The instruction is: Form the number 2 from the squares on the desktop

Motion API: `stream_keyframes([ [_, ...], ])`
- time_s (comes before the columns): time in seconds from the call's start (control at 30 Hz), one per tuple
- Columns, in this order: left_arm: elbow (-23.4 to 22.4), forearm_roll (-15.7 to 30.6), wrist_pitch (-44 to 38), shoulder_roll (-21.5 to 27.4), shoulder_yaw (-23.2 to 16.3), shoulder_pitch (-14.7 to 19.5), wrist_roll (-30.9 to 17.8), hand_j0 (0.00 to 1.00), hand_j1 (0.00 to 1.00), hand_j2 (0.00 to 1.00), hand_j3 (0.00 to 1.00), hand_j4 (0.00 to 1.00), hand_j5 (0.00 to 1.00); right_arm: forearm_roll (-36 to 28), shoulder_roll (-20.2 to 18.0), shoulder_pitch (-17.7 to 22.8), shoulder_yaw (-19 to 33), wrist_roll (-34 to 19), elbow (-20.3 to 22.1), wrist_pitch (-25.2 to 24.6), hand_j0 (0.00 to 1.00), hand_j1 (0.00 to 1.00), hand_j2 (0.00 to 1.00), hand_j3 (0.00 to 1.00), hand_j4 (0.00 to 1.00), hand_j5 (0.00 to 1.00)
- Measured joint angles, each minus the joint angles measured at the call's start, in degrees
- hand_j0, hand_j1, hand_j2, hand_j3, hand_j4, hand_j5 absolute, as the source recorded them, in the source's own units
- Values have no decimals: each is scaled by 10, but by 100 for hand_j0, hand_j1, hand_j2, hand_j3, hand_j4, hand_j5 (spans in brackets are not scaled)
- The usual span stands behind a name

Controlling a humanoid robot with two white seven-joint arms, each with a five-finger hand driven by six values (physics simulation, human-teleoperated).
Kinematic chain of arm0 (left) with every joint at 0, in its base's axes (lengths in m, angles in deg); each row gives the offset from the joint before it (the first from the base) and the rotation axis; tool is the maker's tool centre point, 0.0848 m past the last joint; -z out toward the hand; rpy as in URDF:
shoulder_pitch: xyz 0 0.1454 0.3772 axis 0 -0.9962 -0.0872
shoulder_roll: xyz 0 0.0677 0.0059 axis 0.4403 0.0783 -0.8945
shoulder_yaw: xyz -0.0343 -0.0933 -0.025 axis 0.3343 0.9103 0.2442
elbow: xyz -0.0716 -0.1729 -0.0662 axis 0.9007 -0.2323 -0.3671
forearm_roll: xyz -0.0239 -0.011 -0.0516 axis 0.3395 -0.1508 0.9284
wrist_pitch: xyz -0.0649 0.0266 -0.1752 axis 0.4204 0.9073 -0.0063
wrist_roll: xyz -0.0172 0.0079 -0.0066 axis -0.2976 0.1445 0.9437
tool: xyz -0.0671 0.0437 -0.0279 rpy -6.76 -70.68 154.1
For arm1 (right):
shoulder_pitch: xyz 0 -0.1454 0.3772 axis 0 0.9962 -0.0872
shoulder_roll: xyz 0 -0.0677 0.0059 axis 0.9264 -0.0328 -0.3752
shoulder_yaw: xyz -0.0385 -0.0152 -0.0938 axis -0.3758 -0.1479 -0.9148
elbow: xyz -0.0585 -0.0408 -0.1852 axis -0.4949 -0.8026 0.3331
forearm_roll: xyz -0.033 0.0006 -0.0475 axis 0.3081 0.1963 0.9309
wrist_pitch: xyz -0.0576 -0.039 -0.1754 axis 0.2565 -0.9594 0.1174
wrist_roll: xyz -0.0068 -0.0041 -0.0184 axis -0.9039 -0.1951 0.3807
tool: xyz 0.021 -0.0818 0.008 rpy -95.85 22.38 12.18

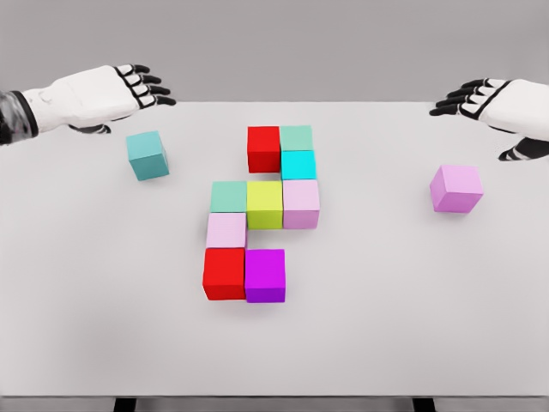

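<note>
Two white robot hands hover over the far corners of a pale grey table (103, 343) while coloured cubes lie across its middle. The left hand (103, 94), near the far left corner, has its black-tipped fingers (147, 86) extended and slightly spread, holding nothing. A teal cube (147, 155) sits alone just in front of it, turned a little askew and not touched. The right hand (497, 103), at the far right corner, is likewise loose and empty, fingers reaching toward the table's centre, thumb hanging down. A pink cube (456, 189) stands alone on the surface in front of it, well apart from the rest.

In the centre, nine cubes sit packed together: a red cube (263, 148) and a pale green cube (297, 137) side by side at the far end, a cyan cube (298, 165) just before the green one; then a row of a green cube (229, 196), a yellow-green cube (265, 204) and a light pink cube (301, 203); a pale pink cube (226, 230) below the row's left end; and, nearest the front edge, a second red cube (225, 273) beside a magenta cube (265, 275).
</note>
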Motion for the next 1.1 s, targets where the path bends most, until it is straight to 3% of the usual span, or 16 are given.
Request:
stream_keyframes([
  [0.17,-2,-11,0,-1,-45,34,0,100,100,100,100,100,100,23,-19,-104,-115,-6,-28,-1,100,100,100,100,100,100],
  [0.33,-11,-15,0,-2,-80,44,0,100,100,100,100,100,100,47,-17,-115,-193,-7,-60,0,100,100,100,100,100,100],
  [0.53,-31,-9,0,-3,-97,66,3,100,100,100,100,100,100,78,9,-127,-210,-7,-104,0,100,100,100,100,100,100],
  [0.8,-122,68,0,-24,-130,76,3,100,100,100,100,100,100,147,56,-137,-215,-7,-173,0,100,100,100,100,100,100],
  [1.1,-134,83,0,-37,-148,75,3,100,100,100,100,100,100,166,66,-136,-233,-7,-182,0,100,100,100,100,100,100],
])
